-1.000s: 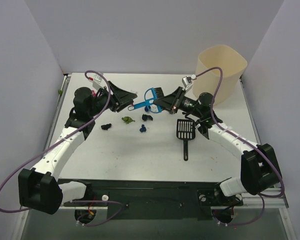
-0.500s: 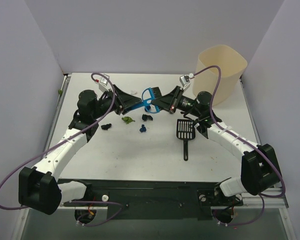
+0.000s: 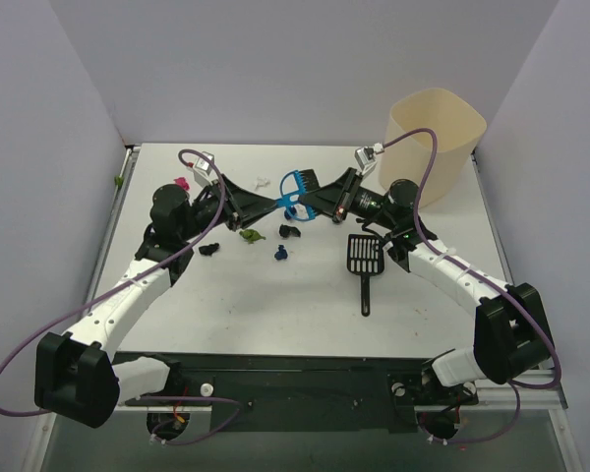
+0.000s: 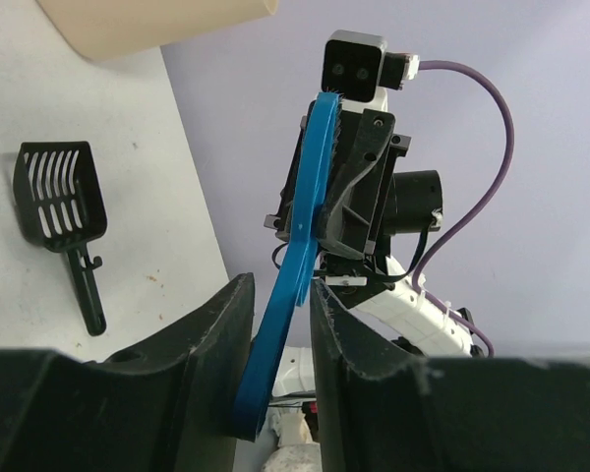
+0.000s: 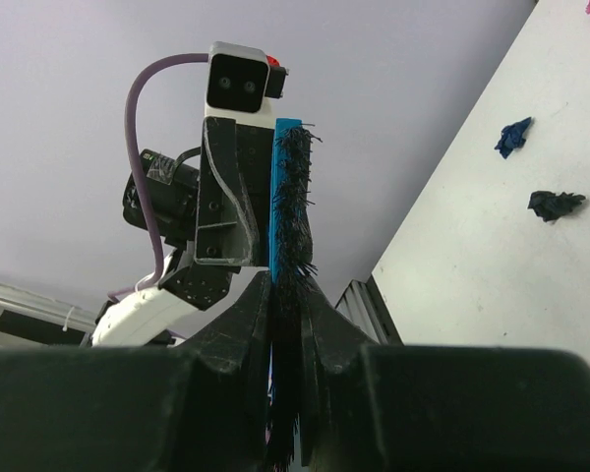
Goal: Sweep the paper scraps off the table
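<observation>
Blue plastic brush (image 3: 293, 187) hangs in the air between two robot arms, above the far middle of the white surface (image 3: 275, 315). We read this as a handover, and the danger lies in its timing. If the right claw (image 3: 307, 200) lets go before the other has a firm hold, the brush could fall among the scraps and scatter them. If both pull at once, the thin handle could twist or slip. The right claw is closed tight on the bristle head. The left claw (image 3: 265, 204) has its two fingers set narrowly either side of the handle, but we cannot tell whether they are pressing on it yet. Both arms reach forward and inward from the near edge with elbows bowed outward. The left claw points toward 3 o'clock and the right toward 9 o'clock, so they meet tip to tip. The paper scraps (image 3: 250, 235) lie on the surface at 6 to 8 o'clock of the brush: one green, two black, one dark blue. A white bit and a pink bit lie at 9 o'clock. A black slotted scoop (image 3: 365, 258) rests at 4 o'clock.
</observation>
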